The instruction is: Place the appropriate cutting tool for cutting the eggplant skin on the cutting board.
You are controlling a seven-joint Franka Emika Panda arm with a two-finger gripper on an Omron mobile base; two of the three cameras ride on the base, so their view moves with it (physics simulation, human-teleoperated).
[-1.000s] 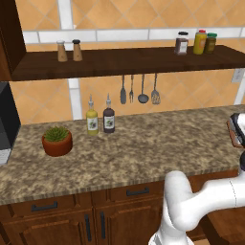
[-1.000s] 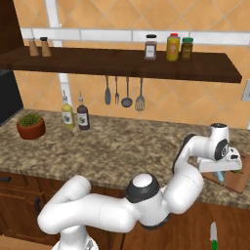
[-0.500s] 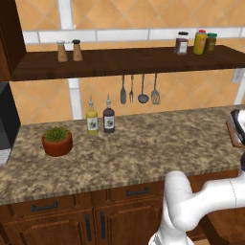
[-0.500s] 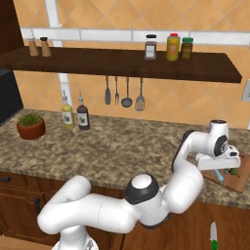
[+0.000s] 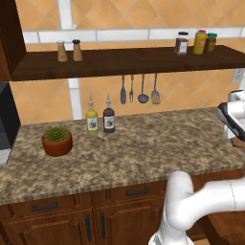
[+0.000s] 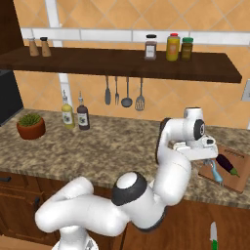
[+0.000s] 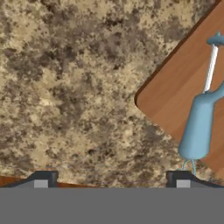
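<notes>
With my gripper [image 7: 113,177] spread wide and empty, the light-blue peeler [image 7: 199,127] lies on the cutting board [image 7: 175,94] near its corner beside the eggplant [image 6: 227,162], so I judge only lifting clear remains.

The hand view's right edge crops the cutting board [image 7: 175,94] and the blue peeler's [image 7: 199,127] head.

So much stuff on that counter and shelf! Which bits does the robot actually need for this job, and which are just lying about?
Part of the job:
- cutting board
- eggplant on the board
- blue peeler lying on the board
- the robot's fingers, spread apart

Just lying about:
- potted plant
- two bottles
- hanging utensils
- shelf jars
- knife low at the right
</notes>
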